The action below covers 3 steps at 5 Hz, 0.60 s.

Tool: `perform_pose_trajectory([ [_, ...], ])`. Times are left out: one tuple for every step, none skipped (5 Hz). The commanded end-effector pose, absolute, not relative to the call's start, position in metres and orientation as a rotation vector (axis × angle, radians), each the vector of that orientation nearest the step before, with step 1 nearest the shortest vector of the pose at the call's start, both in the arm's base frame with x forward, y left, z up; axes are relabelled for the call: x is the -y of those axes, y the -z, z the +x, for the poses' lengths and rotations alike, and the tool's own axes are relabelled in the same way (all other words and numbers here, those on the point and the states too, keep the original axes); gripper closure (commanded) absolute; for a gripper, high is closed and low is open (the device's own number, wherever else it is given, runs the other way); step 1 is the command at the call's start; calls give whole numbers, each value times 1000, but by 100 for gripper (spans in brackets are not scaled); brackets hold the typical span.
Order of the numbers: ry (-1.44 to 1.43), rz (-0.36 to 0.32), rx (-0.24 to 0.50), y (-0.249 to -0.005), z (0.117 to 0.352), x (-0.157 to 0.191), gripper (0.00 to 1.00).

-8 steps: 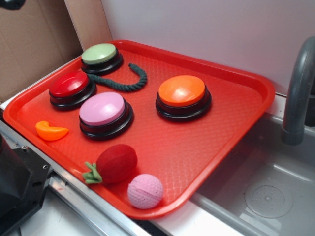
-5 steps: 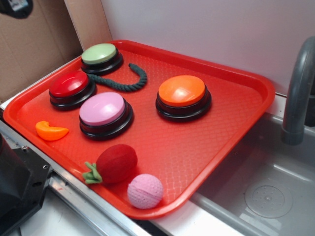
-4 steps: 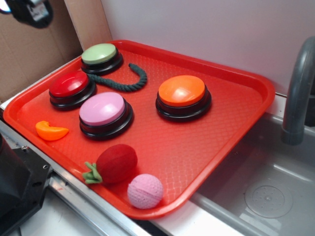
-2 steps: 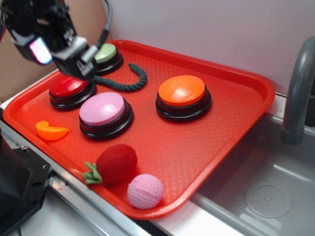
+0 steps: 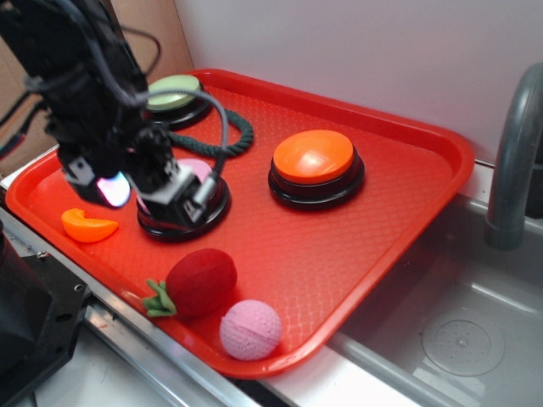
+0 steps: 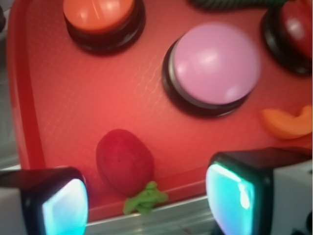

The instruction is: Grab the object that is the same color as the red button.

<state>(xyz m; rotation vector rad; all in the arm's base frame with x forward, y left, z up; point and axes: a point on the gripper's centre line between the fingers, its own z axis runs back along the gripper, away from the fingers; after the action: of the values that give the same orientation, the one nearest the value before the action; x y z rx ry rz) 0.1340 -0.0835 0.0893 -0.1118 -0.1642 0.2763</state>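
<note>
The dark red plush strawberry (image 5: 201, 281) with green leaves lies near the front edge of the red tray (image 5: 390, 195). In the wrist view the strawberry (image 6: 124, 162) sits ahead of and between my fingers. My gripper (image 5: 148, 193) hovers over the left of the tray, above the pink-topped button (image 5: 199, 170), open and empty. In the wrist view the gripper (image 6: 151, 205) has its jaws wide apart, with nothing between them. The arm hides the red button in the exterior view. The red button (image 6: 298, 24) shows only at the wrist view's top right edge.
An orange-topped button (image 5: 312, 157), a green-topped button (image 5: 174, 89) and a dark green rope (image 5: 236, 129) sit further back. An orange slice piece (image 5: 87, 226) lies at the left and a pink ball (image 5: 250, 329) beside the strawberry. A sink (image 5: 458, 331) and grey faucet (image 5: 513, 161) are at the right.
The arm came in from the upper left and moved down and right, now over the red and pink buttons. The objects on the tray have not moved.
</note>
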Motion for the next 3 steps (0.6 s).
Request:
perform_pose_trajectory([
  [-319, -162, 159, -53, 158, 96, 0],
  [-326, -150, 185, -42, 163, 101, 0],
  [-328, -166, 184, -35, 165, 106, 0],
])
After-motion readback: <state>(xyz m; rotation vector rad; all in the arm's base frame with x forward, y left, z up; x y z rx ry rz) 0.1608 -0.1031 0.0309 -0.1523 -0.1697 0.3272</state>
